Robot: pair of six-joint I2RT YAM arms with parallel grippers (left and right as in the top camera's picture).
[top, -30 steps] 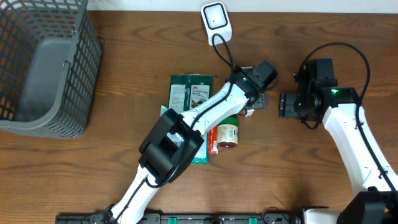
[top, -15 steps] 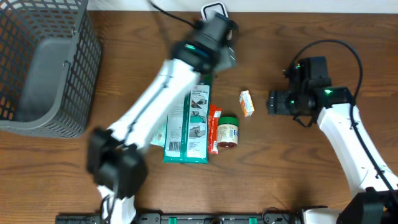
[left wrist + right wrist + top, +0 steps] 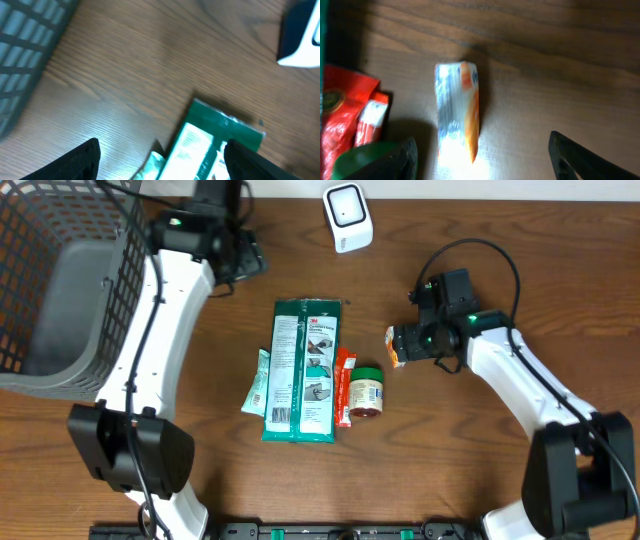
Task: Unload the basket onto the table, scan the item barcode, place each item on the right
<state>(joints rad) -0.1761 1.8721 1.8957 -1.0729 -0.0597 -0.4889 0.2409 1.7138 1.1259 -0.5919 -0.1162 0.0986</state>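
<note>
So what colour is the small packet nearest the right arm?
Packet: white and orange; clearest from the right wrist view.

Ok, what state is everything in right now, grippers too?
Left gripper: open, empty.
Right gripper: open, above the orange packet, not gripping.
Orange packet: lying on the table.
Scanner: on the table, untouched.
Green pack: flat, label up.
Jar: on its side, lid on.
Basket: upright.
</note>
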